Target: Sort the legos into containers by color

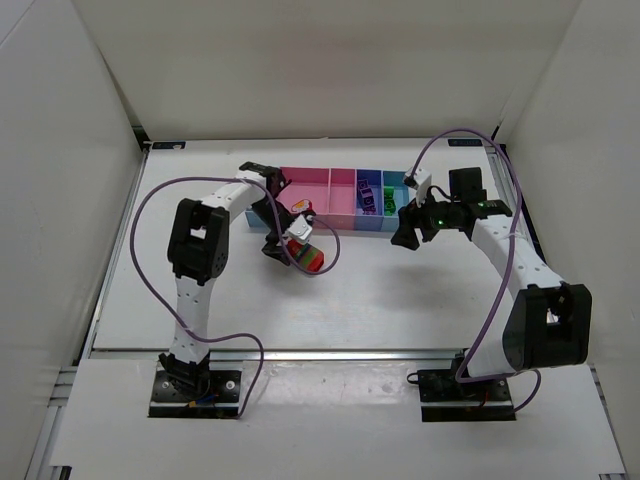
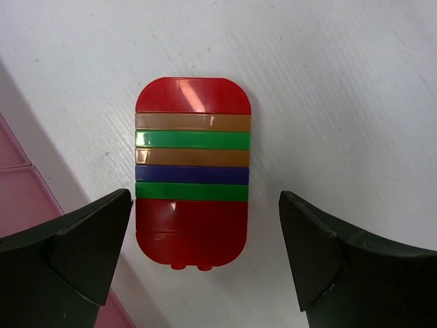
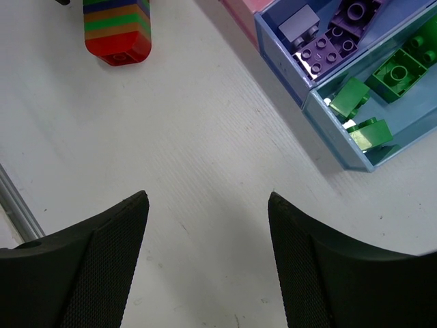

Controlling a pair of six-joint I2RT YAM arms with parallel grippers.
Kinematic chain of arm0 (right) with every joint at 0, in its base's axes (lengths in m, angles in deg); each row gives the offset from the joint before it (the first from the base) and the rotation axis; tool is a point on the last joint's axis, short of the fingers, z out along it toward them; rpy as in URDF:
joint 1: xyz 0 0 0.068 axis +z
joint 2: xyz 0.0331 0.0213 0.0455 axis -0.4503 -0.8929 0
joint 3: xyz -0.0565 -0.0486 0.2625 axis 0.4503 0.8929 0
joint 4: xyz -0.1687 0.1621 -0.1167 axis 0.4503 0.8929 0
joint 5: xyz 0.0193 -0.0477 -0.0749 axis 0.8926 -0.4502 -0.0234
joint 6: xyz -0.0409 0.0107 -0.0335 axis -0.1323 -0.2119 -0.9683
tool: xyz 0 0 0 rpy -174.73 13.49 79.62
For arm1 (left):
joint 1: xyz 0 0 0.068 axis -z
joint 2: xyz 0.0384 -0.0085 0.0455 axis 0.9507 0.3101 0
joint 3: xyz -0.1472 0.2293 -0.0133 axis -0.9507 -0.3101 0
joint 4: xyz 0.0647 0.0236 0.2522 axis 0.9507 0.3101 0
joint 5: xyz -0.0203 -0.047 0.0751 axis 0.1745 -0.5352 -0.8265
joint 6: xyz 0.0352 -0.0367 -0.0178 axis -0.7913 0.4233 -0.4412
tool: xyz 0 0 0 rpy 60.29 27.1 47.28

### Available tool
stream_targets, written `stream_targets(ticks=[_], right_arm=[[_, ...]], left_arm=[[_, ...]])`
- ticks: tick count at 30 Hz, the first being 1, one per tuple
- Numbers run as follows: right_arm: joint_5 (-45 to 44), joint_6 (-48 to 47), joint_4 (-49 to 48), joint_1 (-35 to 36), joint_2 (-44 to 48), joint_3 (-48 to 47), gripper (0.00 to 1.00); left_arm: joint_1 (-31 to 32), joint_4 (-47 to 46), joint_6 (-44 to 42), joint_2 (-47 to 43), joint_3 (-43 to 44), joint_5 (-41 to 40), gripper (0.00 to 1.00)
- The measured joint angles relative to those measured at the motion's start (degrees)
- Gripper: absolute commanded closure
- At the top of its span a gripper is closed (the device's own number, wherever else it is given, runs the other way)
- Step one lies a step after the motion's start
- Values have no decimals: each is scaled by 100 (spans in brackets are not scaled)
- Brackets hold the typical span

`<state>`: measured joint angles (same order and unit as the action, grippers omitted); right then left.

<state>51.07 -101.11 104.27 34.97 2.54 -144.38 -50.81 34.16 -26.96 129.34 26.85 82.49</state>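
A stacked lego chunk (image 2: 192,172) with red ends and orange, green and purple layers lies on the white table (image 1: 380,290). It also shows in the top view (image 1: 312,260) and the right wrist view (image 3: 117,31). My left gripper (image 2: 205,253) is open just above it, with the near red end between the jaws but not touched. My right gripper (image 3: 208,239) is open and empty over bare table. The row of containers (image 1: 330,210) stands at the back. The dark blue bin (image 3: 280,51) holds purple legos (image 3: 331,37). The light blue bin (image 3: 341,147) holds green legos (image 3: 369,130).
The two pink bins (image 1: 310,185) lie behind my left arm; a pink bin edge shows in the left wrist view (image 2: 20,191). White walls enclose the table on three sides. A metal rail (image 1: 330,352) runs along the table's near edge.
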Motion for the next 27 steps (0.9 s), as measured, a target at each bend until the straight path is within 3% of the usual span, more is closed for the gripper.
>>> stream_targets(ticks=[13, 18, 27], right_arm=[[85, 35, -83, 0, -72, 92, 26], [85, 33, -85, 0, -74, 92, 26], [83, 33, -90, 0, -105, 92, 26]], left_arm=[[0, -17, 273, 271, 138, -168, 2], [0, -144, 562, 271, 131, -273, 16], [11, -422, 1078, 212, -26, -321, 27]])
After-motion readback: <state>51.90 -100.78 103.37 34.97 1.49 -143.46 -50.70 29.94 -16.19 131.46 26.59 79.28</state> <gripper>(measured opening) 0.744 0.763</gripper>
